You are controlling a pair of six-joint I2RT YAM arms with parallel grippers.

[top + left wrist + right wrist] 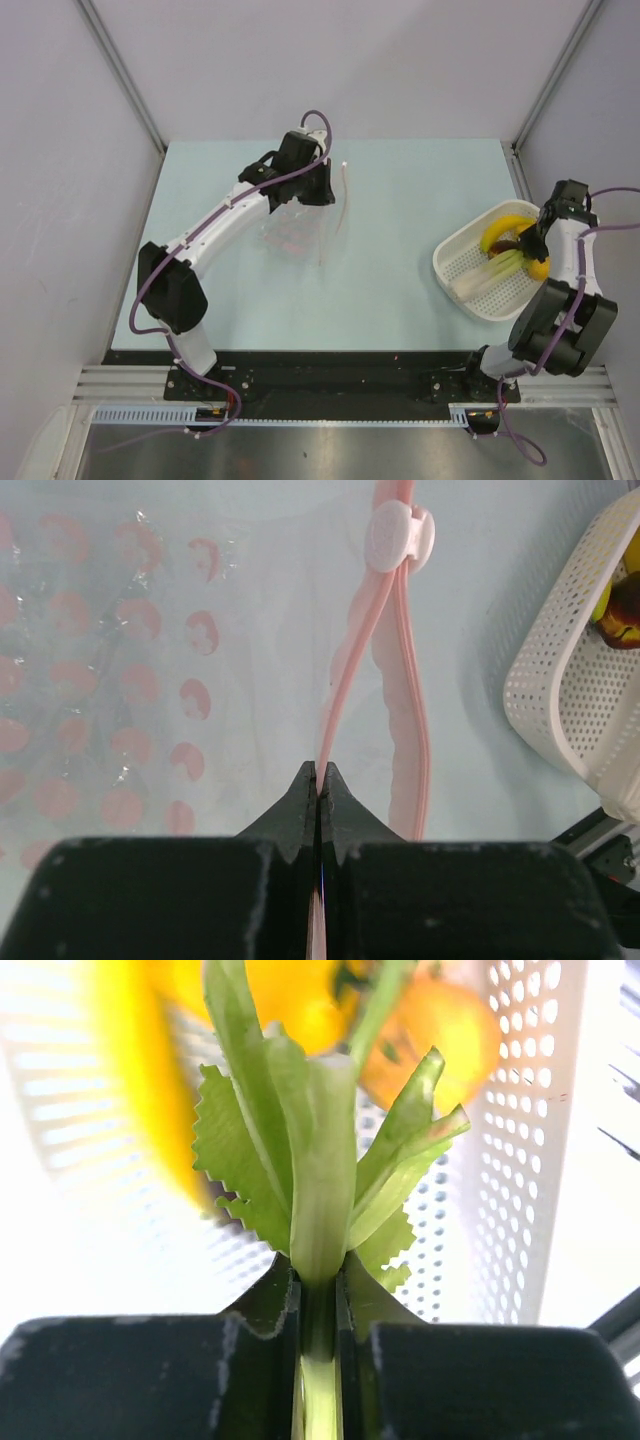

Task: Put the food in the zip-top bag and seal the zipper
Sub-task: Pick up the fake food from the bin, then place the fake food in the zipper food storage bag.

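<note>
The clear zip-top bag (pixel 291 234) with pink-red prints lies mid-table, its mouth held apart. My left gripper (pixel 320 768) is shut on one pink lip of the zipper (pixel 347 665), and the white slider (pixel 397 535) sits at the far end. From above, that left gripper (pixel 318 190) hangs over the bag's far edge. My right gripper (pixel 318 1265) is shut on the green leaves of the leek (pixel 322 1150) inside the basket. The banana (pixel 505 226), a dark red fruit (pixel 508 243) and an orange fruit (pixel 442 1028) lie beside it. The right gripper (pixel 531 246) is over the basket.
The white perforated basket (pixel 449 266) stands at the right, near the right arm's base; its wall (pixel 512 1160) rises close to the right fingers. It also shows at the right edge of the left wrist view as the basket (pixel 565 685). Grey walls enclose the table.
</note>
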